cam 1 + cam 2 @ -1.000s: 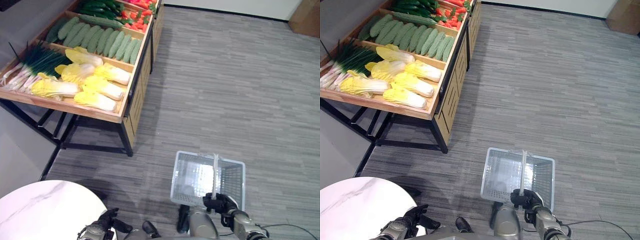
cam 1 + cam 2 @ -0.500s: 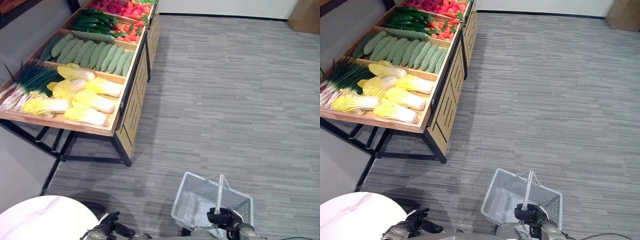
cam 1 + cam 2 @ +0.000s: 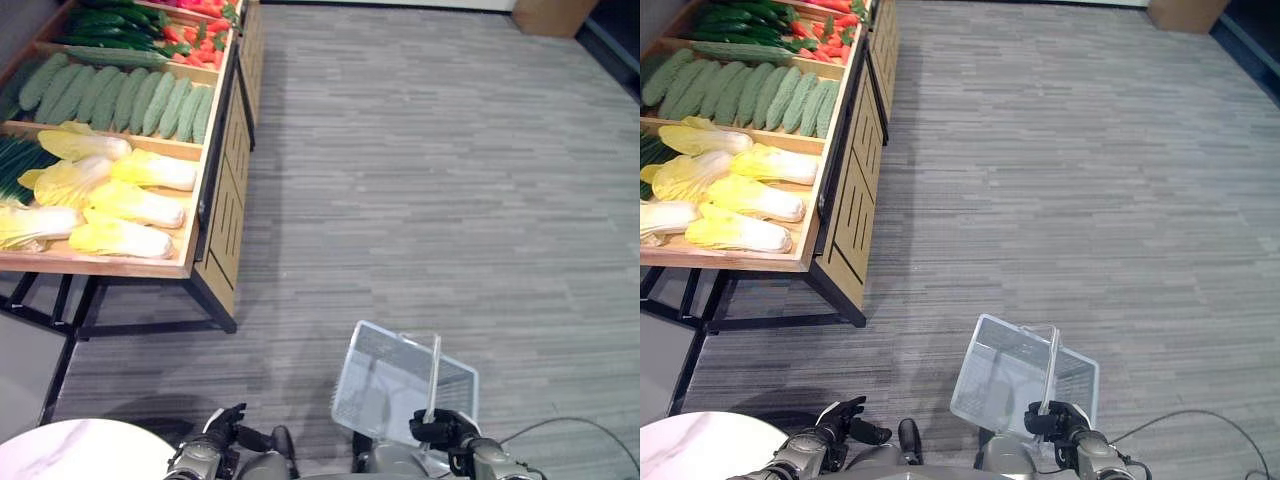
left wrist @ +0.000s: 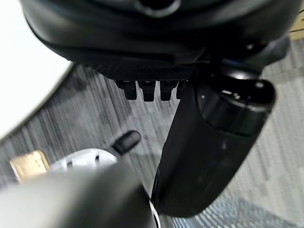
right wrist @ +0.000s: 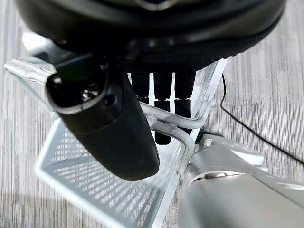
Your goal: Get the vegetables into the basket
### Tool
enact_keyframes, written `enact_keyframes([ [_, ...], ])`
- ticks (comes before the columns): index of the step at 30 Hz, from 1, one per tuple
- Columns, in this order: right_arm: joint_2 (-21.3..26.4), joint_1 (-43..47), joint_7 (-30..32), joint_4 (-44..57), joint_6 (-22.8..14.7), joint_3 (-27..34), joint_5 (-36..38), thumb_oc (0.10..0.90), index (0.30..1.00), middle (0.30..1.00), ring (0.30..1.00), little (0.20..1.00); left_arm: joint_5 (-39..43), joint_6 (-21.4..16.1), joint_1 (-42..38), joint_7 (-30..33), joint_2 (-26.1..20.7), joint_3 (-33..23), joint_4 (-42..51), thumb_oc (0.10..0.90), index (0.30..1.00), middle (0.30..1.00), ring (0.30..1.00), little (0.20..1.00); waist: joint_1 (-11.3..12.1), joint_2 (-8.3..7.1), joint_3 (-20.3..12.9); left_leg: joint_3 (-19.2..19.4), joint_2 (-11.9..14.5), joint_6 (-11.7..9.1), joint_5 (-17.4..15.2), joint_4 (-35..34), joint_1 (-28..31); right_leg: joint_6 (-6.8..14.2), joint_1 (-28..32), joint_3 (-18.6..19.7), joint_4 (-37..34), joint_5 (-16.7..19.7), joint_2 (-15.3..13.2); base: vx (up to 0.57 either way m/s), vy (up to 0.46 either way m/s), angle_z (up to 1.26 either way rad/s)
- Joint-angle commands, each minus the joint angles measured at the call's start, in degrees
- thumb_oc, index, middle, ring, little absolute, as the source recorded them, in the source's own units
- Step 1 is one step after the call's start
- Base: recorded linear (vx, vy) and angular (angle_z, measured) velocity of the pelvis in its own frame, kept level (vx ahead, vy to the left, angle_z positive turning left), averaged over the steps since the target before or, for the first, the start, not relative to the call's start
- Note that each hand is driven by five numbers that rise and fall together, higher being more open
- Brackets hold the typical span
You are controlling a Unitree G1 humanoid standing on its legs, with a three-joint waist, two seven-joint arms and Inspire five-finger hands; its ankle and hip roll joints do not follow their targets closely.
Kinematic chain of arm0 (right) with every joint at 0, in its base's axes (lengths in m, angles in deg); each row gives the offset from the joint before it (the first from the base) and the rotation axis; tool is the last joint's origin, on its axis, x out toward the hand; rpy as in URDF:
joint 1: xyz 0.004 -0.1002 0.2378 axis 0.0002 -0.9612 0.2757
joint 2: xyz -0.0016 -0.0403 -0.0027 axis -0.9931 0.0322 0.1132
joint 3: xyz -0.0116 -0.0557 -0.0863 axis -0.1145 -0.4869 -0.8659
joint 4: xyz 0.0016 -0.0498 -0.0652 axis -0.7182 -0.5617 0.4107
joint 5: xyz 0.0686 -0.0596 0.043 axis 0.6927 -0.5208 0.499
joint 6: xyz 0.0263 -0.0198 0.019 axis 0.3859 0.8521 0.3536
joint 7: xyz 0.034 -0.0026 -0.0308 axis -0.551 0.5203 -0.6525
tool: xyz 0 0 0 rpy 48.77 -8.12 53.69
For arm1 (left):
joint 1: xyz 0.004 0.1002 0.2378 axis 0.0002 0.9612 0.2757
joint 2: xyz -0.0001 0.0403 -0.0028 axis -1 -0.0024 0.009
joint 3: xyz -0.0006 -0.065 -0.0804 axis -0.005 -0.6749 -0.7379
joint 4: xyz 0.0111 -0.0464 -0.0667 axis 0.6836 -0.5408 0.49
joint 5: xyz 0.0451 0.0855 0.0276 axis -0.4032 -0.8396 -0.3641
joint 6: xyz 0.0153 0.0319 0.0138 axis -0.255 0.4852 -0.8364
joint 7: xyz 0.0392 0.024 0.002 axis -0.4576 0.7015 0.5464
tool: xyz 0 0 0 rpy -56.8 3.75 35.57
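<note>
I see a floor (image 3: 450, 180) of grey planks with fine streaked lines. The basket (image 3: 400, 385) is translucent white, its walls a pattern of thin slots, its handle (image 3: 433, 375) white. My right hand (image 3: 440, 430) and left hand (image 3: 215, 435) are both black. At the far left, the produce stand (image 3: 215, 195) is light wood on black legs, its side panel cut with dark geometric lines. On it I read pale yellow cabbages (image 3: 120, 200) with white stems, bumpy pale green gourds (image 3: 130, 95), dark green cucumbers (image 3: 110, 22) and red peppers (image 3: 195, 30). The round worktop (image 3: 70, 450) at the near left is white with faint grey marbling.
</note>
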Motion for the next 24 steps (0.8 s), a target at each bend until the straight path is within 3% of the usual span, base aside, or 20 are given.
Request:
enact_keyframes([
  [1,2.02,0.64,-0.24,-2.31,-0.46,-2.29,-3.51,0.4,0.3,0.3,0.3,0.3,-1.18,-0.83,0.63,0.79,-1.6,1.44,-0.72,0.9,1.0,1.0,1.0,1.0,1.93,1.74,0.53,0.12,-0.65,0.1,-6.73,4.99,0.25,4.11,-2.95,2.34,3.15,0.14,0.18,-0.06,0.292,-0.51],
  [5,1.32,-0.34,0.93,-5.4,-0.17,-0.11,-3.8,0.4,0.3,0.3,0.3,0.3,-2.22,-0.86,0.99,1.34,-1.47,1.46,-1.72,0.9,1.0,1.0,1.0,1.0,0.8,2.92,-0.06,0.38,-2.11,0.76,-6.05,0.05,3.12,5.67,-2.79,2.99,2.33,1.55,-0.53,-0.04,0.132,-0.37],
  [24,1.62,-1.9,2.92,-7.49,-0.37,3.02,-3.23,0.4,0.3,0.3,0.3,0.3,-3.04,-0.82,1.32,1.69,0.08,2.06,-1.51,0.9,1.0,1.0,1.0,1.0,0.53,3.11,-0.61,1.01,-2.88,1.36,-7.96,2.64,3.69,6.05,-1.25,2.53,0.28,2.02,-1.02,0.01,0.012,-0.04],
])
